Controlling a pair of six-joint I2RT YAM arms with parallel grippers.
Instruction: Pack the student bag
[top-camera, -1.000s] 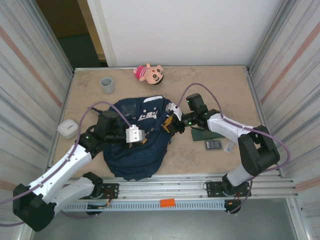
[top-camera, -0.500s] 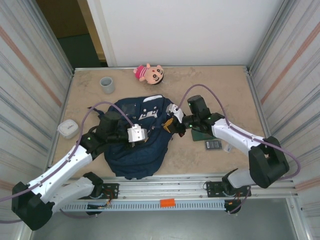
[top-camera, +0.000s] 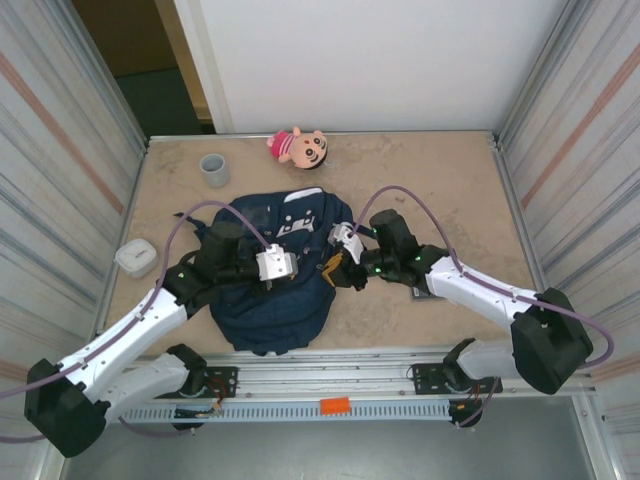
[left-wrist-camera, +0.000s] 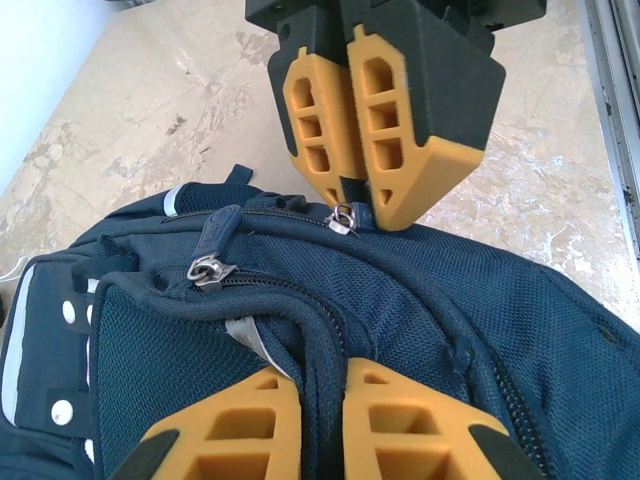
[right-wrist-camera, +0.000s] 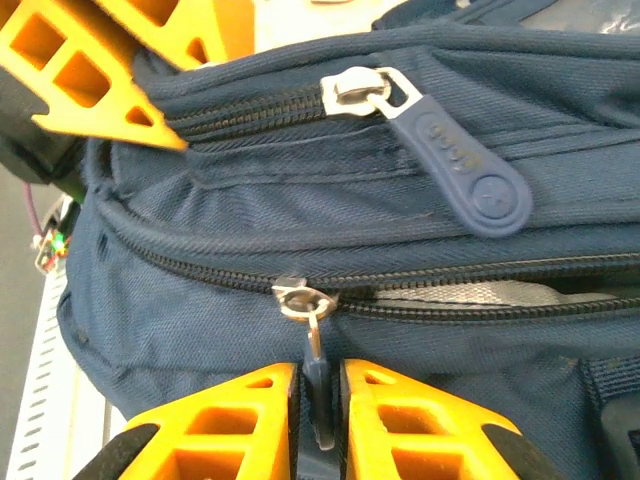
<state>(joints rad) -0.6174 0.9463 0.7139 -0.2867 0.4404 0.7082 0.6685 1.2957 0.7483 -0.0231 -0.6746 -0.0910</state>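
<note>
The beige, marbled tabletop (top-camera: 460, 180) lies between corrugated metal side walls, with bare surface along its far edge and right side. The student bag (top-camera: 262, 300) — a big navy-blue fabric backpack with white stripes — lies flat, left of centre, its near end just short of the table's front rail. Both arms meet over its right flank.

The left gripper (top-camera: 299, 271) is pinched tight on a raised ridge of the bag's navy fabric, seen up close in the left wrist view. Facing it, almost tip to tip, the right gripper (top-camera: 329, 270) is closed narrowly on the small dark tab of a metal zip puller (right-wrist-camera: 316, 345). The right wrist view shows the tab between the orange fingers, and the zip beside it shows a strip of grey.

Well apart from the bag are a pink-clad soft doll (top-camera: 298, 147) at the far edge, a grey cup (top-camera: 214, 169) far left, and a white rounded box (top-camera: 135, 258) by the left edge.
</note>
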